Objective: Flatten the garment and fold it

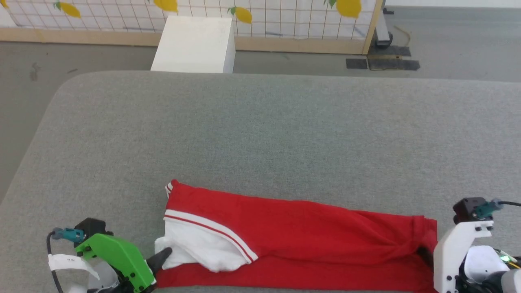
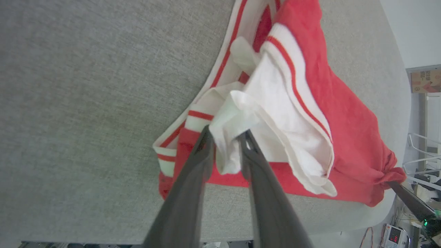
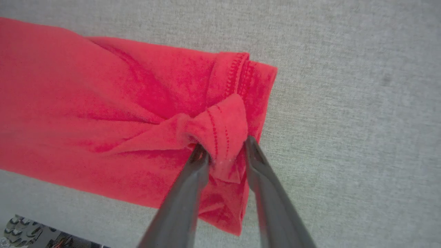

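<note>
1. My left gripper [image 1: 160,259], lower left, touches the white lining of the garment [image 1: 309,232].
2. My right gripper [image 1: 425,255] meets its right end.
3. It lies as a long red band on the grey table [image 1: 260,134].

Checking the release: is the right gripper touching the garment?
Touching. The right wrist view shows the hem of the garment bunched between the parted fingers of the right gripper, against both tips.

No legible txt, print on cardboard box [image 2: 425,81] too blurry, digits on meter [image 2: 393,237] too small
</note>
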Robot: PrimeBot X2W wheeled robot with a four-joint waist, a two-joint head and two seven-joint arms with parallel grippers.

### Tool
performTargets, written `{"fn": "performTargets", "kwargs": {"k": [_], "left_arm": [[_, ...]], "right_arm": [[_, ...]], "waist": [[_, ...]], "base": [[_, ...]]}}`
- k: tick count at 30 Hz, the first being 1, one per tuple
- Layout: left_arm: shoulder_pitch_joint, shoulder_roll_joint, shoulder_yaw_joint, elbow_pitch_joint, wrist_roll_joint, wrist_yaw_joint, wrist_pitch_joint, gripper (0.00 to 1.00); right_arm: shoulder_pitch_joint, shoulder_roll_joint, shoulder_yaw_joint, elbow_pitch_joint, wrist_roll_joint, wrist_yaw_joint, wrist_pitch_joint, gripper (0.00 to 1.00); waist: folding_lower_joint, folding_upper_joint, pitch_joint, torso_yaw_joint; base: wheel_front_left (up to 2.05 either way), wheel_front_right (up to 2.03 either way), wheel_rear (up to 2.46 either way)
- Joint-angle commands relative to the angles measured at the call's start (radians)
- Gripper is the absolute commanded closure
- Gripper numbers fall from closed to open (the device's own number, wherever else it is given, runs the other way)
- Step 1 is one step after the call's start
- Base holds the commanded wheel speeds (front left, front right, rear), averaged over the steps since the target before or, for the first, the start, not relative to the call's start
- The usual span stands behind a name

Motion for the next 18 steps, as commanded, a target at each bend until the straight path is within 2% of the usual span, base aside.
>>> {"fn": "performTargets", "kwargs": {"k": [1, 5, 9, 11, 14, 18], "left_arm": [[0.015, 0.015, -0.001, 0.004, 0.014, 0.010, 0.002, 0.00], [0.021, 0.061, -0.001, -0.012, 0.044, 0.037, 0.008, 0.00], [0.014, 0.111, 0.033, -0.064, 0.096, 0.054, -0.048, 0.00], [-0.003, 0.126, 0.062, -0.088, 0.145, 0.042, -0.131, 0.00], [-0.043, 0.142, 0.096, -0.106, 0.267, 0.009, -0.315, 0.00], [-0.106, 0.132, 0.121, -0.093, 0.433, -0.047, -0.596, 0.00]], "right_arm": [[0.020, -0.005, -0.010, -0.012, 0.018, -0.001, -0.005, 0.00], [0.066, -0.024, -0.040, -0.082, 0.065, -0.001, 0.039, 0.00], [0.107, -0.045, -0.116, -0.175, 0.123, -0.001, 0.103, 0.00], [0.110, -0.051, -0.157, -0.215, 0.142, -0.001, 0.127, 0.00], [0.092, -0.072, -0.189, -0.250, 0.162, -0.001, 0.137, 0.00], [0.064, -0.119, -0.156, -0.244, 0.191, -0.001, 0.131, 0.00]], "waist": [[0.0001, 0.0000, -0.018, -0.008], [0.0001, 0.0000, -0.043, -0.014], [0.0001, 0.0000, -0.057, -0.014], [0.0001, 0.0000, -0.056, -0.014], [0.0001, 0.0000, -0.041, -0.012], [0.0001, 0.0000, -0.004, -0.004]], "base": [[0.00, 0.00, 0.00], [0.00, 0.00, 0.00], [0.00, 0.00, 0.00], [0.00, 0.00, 0.00], [0.00, 0.00, 0.00], [0.00, 0.00, 0.00]]}}
